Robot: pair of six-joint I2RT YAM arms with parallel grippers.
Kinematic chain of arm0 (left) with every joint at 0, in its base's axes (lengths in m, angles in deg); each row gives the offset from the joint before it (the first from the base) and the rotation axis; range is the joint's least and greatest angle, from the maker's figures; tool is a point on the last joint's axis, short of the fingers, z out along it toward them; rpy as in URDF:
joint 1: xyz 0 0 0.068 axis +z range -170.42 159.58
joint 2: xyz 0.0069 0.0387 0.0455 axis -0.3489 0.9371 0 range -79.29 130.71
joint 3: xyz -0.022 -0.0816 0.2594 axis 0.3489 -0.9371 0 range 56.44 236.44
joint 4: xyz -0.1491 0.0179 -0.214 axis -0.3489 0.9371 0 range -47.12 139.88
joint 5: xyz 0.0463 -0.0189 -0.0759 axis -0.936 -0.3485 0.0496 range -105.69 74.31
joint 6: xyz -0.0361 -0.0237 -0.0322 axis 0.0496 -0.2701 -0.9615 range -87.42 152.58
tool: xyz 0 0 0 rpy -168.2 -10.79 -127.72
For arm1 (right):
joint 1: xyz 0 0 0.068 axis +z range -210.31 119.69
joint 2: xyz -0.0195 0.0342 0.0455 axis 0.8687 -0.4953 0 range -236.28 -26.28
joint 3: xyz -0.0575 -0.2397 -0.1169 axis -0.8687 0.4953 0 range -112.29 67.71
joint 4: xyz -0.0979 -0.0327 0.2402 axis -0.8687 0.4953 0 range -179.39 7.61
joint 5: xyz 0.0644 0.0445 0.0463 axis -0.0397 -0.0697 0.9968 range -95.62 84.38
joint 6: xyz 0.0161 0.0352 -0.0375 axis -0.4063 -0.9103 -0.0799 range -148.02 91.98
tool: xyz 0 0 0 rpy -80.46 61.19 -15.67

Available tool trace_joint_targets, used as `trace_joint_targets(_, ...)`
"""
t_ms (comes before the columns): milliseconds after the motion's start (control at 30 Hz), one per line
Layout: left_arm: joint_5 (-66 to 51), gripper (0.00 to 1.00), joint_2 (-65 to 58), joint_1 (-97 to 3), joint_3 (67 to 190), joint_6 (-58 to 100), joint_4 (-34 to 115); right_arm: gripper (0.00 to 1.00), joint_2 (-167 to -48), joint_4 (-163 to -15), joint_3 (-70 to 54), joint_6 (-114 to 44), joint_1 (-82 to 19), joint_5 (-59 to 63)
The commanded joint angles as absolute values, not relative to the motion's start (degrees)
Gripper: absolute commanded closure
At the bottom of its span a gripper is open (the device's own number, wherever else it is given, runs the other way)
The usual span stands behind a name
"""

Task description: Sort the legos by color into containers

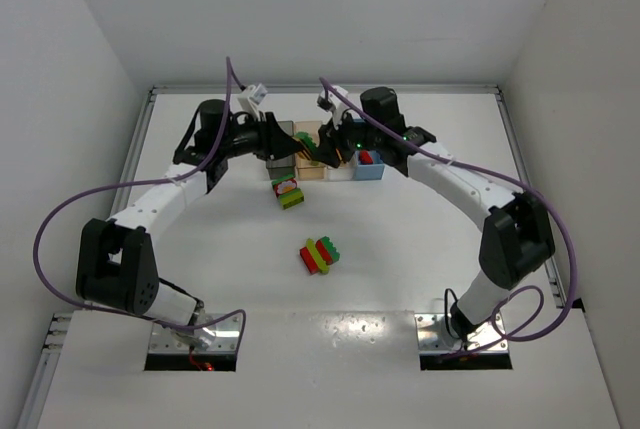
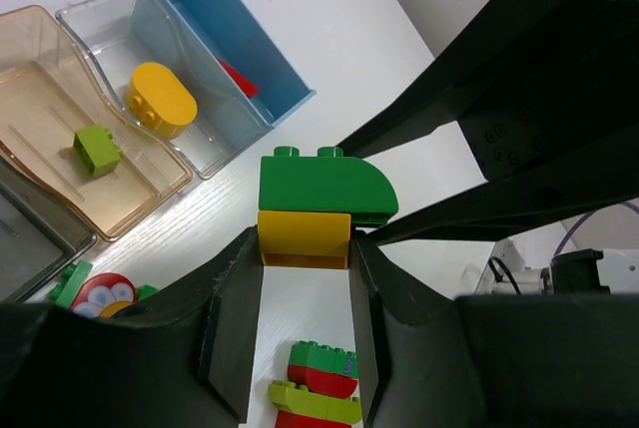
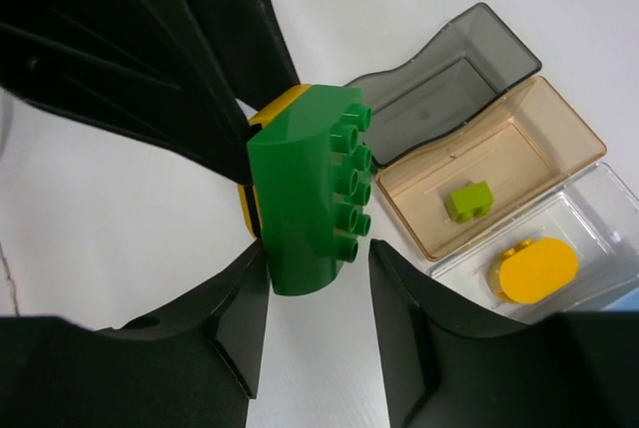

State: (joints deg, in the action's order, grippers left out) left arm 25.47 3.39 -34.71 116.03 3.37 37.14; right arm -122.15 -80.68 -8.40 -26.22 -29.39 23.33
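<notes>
Left gripper is clamping the yellow brick near the bins, with a green brick stuck on top. The right gripper is straddling that one, jaws slightly apart. Splitting them looks to be the step in hand; next calls for a firm squeeze and a pull.

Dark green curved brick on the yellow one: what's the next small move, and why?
Probably close the right tool on the dark green curved plastic brick, then pull it off. The left tool is shut on the yellow plastic brick joined beneath it, and the right tool's jaws straddle the green one with a gap on one side.
</notes>
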Motion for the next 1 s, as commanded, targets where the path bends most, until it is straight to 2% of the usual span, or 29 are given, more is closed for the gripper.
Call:
trace_joint_targets(0, 26.9, 0.89, 3.2, -36.0, 115.8, 2.8, 33.9, 0.57, -120.3, -85.6, -8.1, -25.3, -29.0, 19.8)
trace_joint_targets(200, 26.9, 0.89, 2.6, -37.1, 114.6, 2.8, 33.9, 0.60, -120.3, -86.8, -7.6, -25.8, -29.0, 18.4)
trace_joint_targets(300, 26.9, 0.89, 2.6, -37.6, 114.1, 2.3, 33.9, 0.64, -120.3, -87.3, -7.6, -25.8, -29.0, 17.3)
trace_joint_targets(567, 26.9, 0.89, 2.6, -37.6, 113.6, 1.7, 34.4, 0.87, -119.8, -87.8, -6.6, -24.7, -28.0, 14.9)
trace_joint_targets(833, 26.4, 0.89, 0.2, -37.6, 111.2, 2.9, 37.1, 0.95, -116.1, -86.0, -2.4, -24.1, -28.0, 16.1)
trace_joint_targets(867, 25.7, 0.89, 0.2, -37.6, 110.6, 3.7, 38.2, 0.92, -115.0, -85.5, -1.8, -24.1, -28.0, 16.1)
trace_joint_targets(900, 24.6, 0.89, -0.4, -37.6, 109.8, 4.4, 38.8, 0.75, -114.3, -85.5, -1.3, -24.1, -28.0, 16.7)
trace_joint_targets(967, 24.6, 0.89, -1.0, -37.6, 109.3, 5.1, 39.4, 0.55, -112.9, -86.1, 0.6, -25.3, -28.0, 18.1)
